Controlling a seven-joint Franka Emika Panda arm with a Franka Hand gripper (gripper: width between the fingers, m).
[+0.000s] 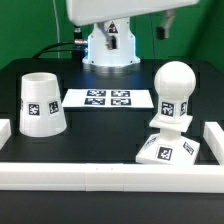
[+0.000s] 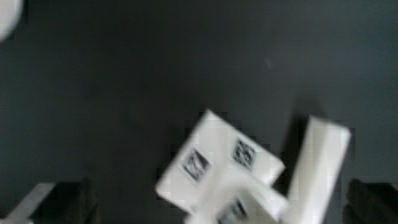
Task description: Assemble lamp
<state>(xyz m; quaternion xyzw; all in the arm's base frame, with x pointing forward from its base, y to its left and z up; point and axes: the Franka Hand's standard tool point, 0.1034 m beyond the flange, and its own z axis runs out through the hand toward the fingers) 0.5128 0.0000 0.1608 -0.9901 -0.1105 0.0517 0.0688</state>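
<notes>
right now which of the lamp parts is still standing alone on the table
The shade, at the exterior view's left; the bulb already stands on the base.

my arm (image 1: 108, 20) shows in the exterior view as its white lower part, rising from a round white base (image 1: 109, 48) that glows blue at the far edge of the table. my upper links run out of the top of that picture, but my jaws can be seen there, near the top edge. in the wrist view my two dark fingertips (image 2: 48, 203) sit at the lower corners of the picture, blurred, set wide apart with clear space between them; my gripper (image 2: 210, 203) holds nothing and touches nothing.
</notes>
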